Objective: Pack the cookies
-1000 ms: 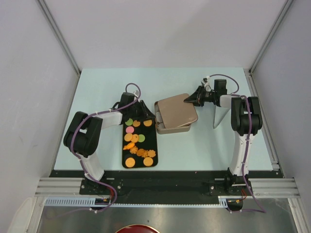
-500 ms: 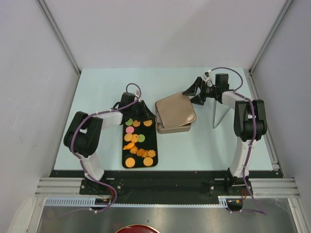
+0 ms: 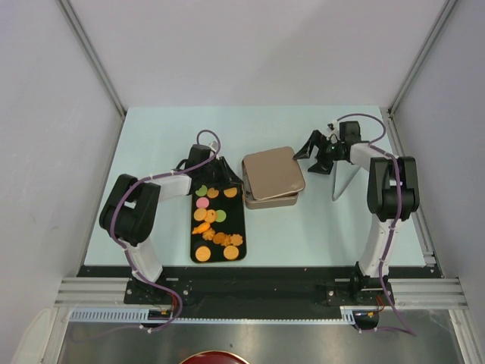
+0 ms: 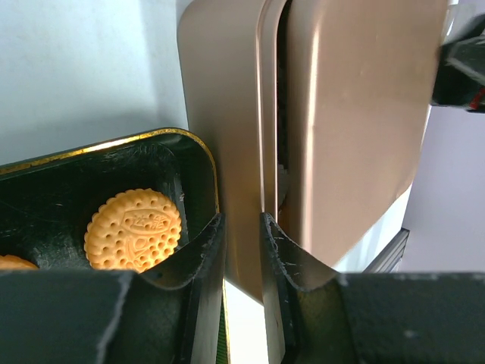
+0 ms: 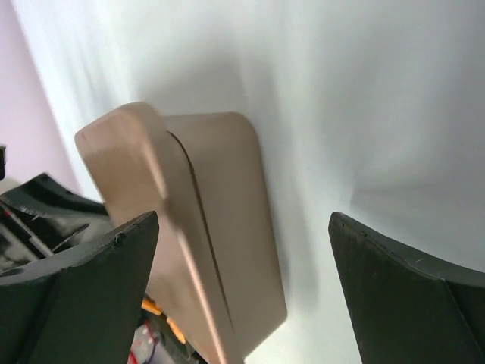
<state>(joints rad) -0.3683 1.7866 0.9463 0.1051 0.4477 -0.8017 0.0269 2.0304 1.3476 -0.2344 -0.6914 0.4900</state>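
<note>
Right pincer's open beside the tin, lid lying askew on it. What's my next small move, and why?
Probably ease the right pincer onto the lid at its right edge, close, and lift it clear. The lid covers most of the tin, the cookies all lie on the black tray, and the left pincer is at the tin's left wall, so it looks occupied.

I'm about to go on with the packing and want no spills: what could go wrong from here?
1. The lid lies askew on the tin, covering most of its opening; cookies tipped from the tray would likely land on the lid.
2. The left gripper seems to pinch the tin's left wall right beside the tray; lifting it may knock the tin or slide the unseated lid.
3. The cookies lie loose, so a steep tilt could spill them.
</note>
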